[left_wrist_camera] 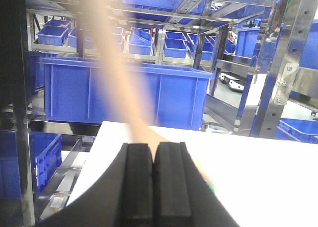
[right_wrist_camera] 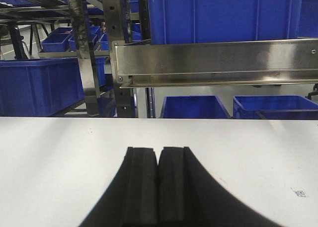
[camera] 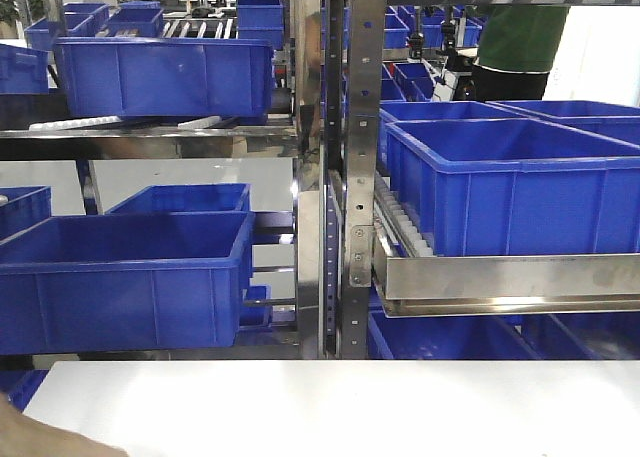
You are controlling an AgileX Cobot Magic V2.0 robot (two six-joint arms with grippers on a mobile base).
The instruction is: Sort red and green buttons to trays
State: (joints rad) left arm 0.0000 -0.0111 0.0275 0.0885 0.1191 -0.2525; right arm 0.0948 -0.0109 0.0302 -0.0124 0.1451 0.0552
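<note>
**Front view:** white tabletop (camera: 400,407) is seen along the 6 o'clock edge. A blurred skin-coloured shape (camera: 50,439) is cut off at the 7 o'clock corner, over the tabletop; what it is can't be told. Behind, a steel upright (camera: 358,167) stands at centre. A large blue bin (camera: 120,277) is seen at 9 o'clock and an upper bin (camera: 165,77) on a shelf at 11 o'clock. A right-hand bin (camera: 510,187) at 3 o'clock is carried on a steel rail (camera: 510,282).

**Left wrist view:** left gripper (left_wrist_camera: 153,148) is seen at 6 o'clock, pads pressed flat together w/ nothing between them. A blurred tan streak (left_wrist_camera: 117,78) is drawn from 12 o'clock down to the gripper tips. A green sliver (left_wrist_camera: 211,188) is seen just beside the gripper's outer edge at 4 o'clock, mostly hidden; whether it's a button can't be told. White tabletop is spread toward 3 o'clock, and a long blue bin (left_wrist_camera: 124,93) is racked behind it at 10 o'clock.

**Right wrist view:** right gripper (right_wrist_camera: 158,151) is seen at 6 o'clock, pads closed against each other w/ nothing held. A small dark printed mark (right_wrist_camera: 299,192) is seen on the tabletop at 4 o'clock, well apart from the gripper. The steel rail is seen across 12–3 o'clock, w/ two low bins (right_wrist_camera: 194,107) under it.
</note>
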